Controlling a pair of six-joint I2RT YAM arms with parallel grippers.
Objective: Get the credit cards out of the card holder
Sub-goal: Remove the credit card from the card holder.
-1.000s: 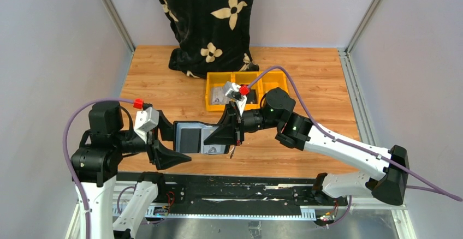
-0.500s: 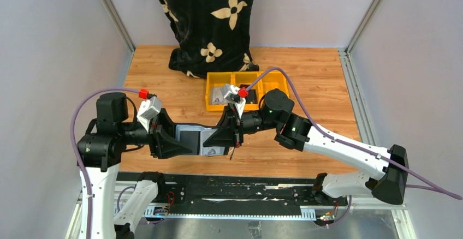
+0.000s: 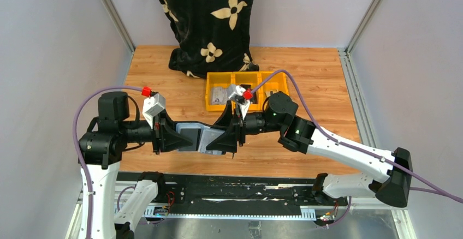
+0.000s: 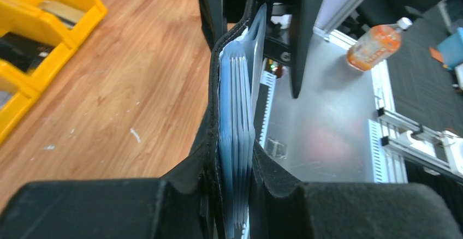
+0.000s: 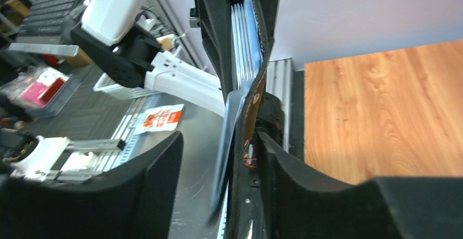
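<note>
The black card holder (image 3: 197, 139) hangs in the air between both grippers, near the table's front edge. In the left wrist view the card holder (image 4: 235, 102) is edge-on, with its grey-blue slot leaves showing. My left gripper (image 4: 236, 195) is shut on it, both pads pressed against its sides. My right gripper (image 5: 219, 141) is open. The holder's other end (image 5: 245, 48) lies between its fingers, close to the right finger (image 5: 284, 162). A pale thin sheet (image 5: 226, 135) hangs blurred from the holder. A silvery credit card (image 3: 219, 95) lies in the left yellow bin.
A row of yellow bins (image 3: 235, 74) stands mid-table behind the right wrist, and the yellow bins (image 4: 49, 10) also show in the left wrist view. A black cloth bag with cream flowers (image 3: 210, 21) sits at the back. Metal rails run along the near edge.
My left gripper closed on the holder's left end. My right gripper, shut on the holder before, has opened.
</note>
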